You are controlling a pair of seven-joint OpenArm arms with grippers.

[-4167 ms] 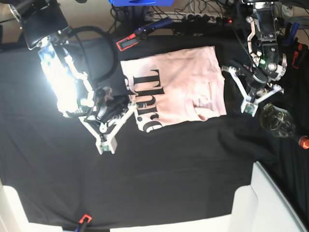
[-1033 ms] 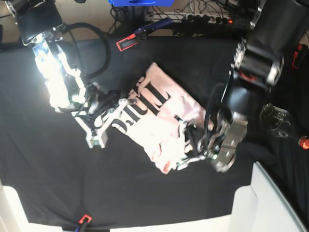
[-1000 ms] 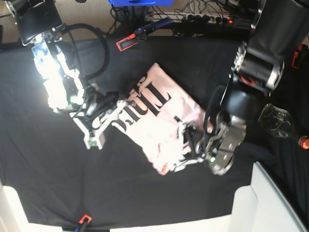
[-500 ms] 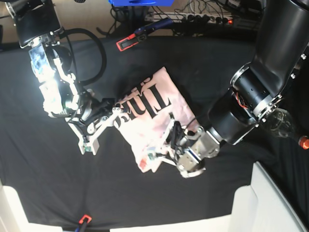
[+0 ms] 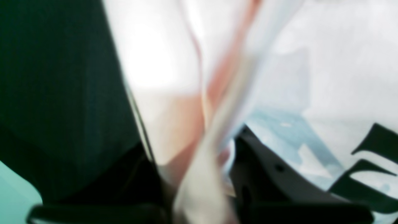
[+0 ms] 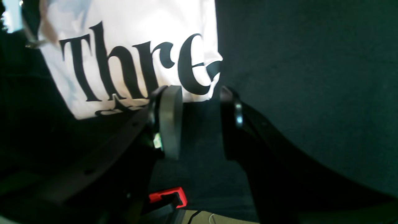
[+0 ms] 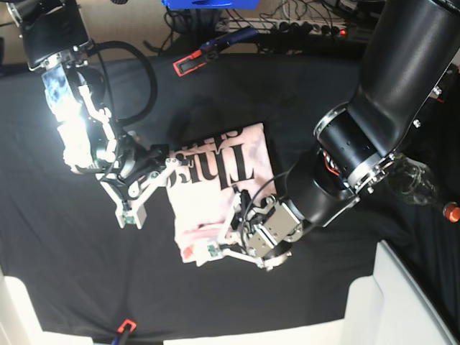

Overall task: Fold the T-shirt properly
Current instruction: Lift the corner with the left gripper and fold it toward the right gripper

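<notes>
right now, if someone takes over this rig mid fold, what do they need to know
Left gripper: shut on the T-shirt's near edge; its wrist view is blurred, with fabric between the fingers.
Right gripper: open, holding nothing, hovering over the black cloth at the shirt's lettered edge.
T-shirt: a compact pink bundle mid-table, black lettering facing up, lying roughly square to the table.
Done: shirt is already folded down to a small packet.
Left: let go of the near edge, smooth it flat, and back both arms off.
</notes>
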